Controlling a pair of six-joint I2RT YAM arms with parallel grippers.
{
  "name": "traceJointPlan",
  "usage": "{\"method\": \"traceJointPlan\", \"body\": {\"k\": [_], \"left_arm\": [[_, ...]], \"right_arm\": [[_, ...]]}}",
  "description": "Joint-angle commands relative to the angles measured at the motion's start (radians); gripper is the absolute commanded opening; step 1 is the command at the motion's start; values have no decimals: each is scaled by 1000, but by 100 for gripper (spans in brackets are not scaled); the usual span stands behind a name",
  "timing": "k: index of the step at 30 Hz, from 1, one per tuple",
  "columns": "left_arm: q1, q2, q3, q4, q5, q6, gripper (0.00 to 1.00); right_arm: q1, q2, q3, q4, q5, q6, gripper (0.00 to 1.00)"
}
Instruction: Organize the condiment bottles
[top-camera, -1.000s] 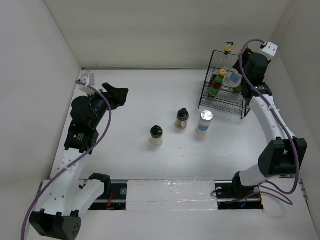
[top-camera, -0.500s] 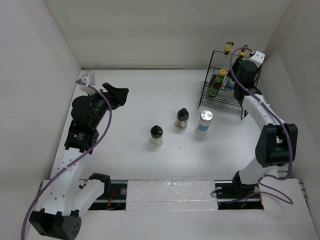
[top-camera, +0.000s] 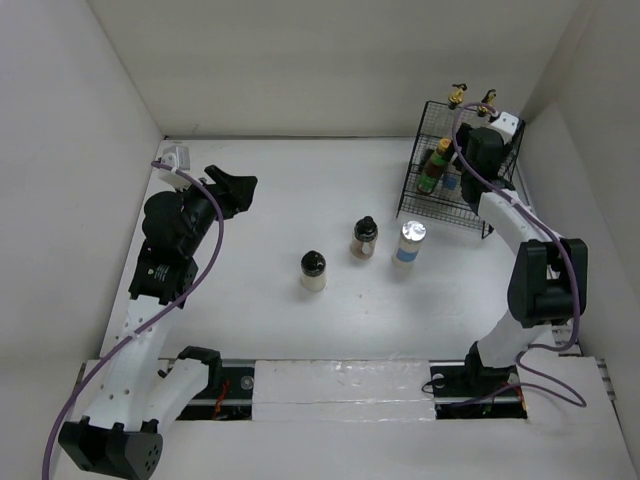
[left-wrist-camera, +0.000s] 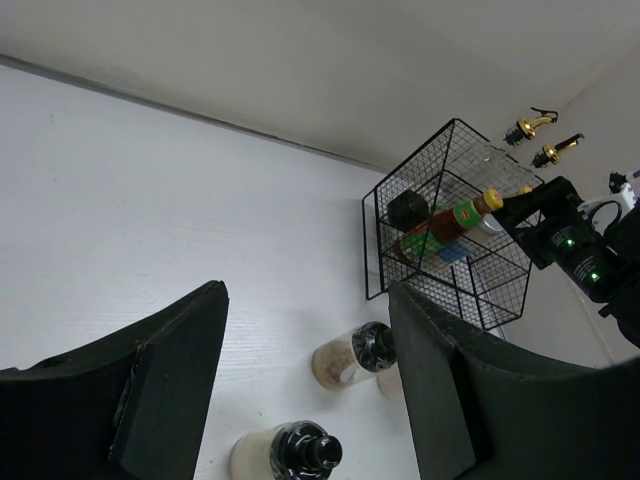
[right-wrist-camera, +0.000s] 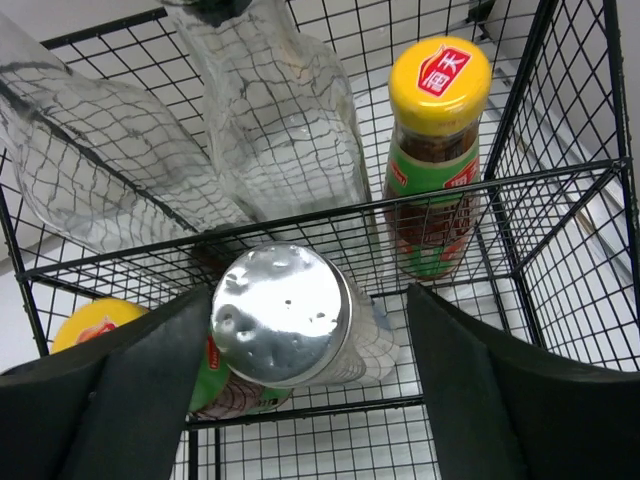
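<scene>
Bottles are split between table (top-camera: 280, 215) and rack, so the sorting looks a little over half done. Three of them stand loose on the open table: a black-capped jar (top-camera: 313, 270) nearest the arms, a second black-capped jar (top-camera: 364, 238) just beyond it to the right, and a metal-topped shaker (top-camera: 409, 243) beside that one, near the foot of the black wire basket (top-camera: 417, 185). In the basket at the far right are two clear glass bottles (right-wrist-camera: 285, 125) with gold spouts, a yellow-capped sauce bottle (right-wrist-camera: 437, 150), another yellow-capped sauce (right-wrist-camera: 95, 325) lower down, and a perforated-lid shaker (right-wrist-camera: 290, 315). By my reading the three loose bottles remain to be moved. The left arm is folded up along the left side of the table, well apart from every bottle. The left gripper (top-camera: 242, 192) points toward the middle, its fingers spread with nothing between them. The right arm is stretched up the right edge to the far corner, its wrist above the basket. The right gripper (right-wrist-camera: 308, 300) straddles the perforated-lid shaker inside the wires. One finger looks pressed to the lid's edge and the other shows a thin gap. It is opening and has let go.
</scene>
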Motion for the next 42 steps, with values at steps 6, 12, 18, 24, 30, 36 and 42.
{"method": "traceJointPlan", "body": {"k": [6, 12, 18, 24, 30, 36, 42], "left_arm": [[-3, -10, -7, 42, -4, 4, 61], [-3, -12, -7, 42, -4, 4, 61], [-3, -13, -7, 42, 2, 4, 61], [-3, -12, -7, 32, 4, 4, 61], [-3, -12, -7, 42, 4, 4, 61], [-3, -24, -7, 42, 4, 4, 61], [-3, -24, -7, 42, 4, 4, 61]], "right_arm": [[10, -131, 54, -18, 17, 19, 90], [99, -392, -126, -18, 43, 19, 47], [277, -563, -355, -70, -32, 87, 64], [386, -638, -423, -338, -45, 67, 100], [397, -566, -443, -348, -71, 67, 100], [387, -437, -401, -296, -35, 48, 84], [447, -454, -372, -292, 73, 70, 52]]}}
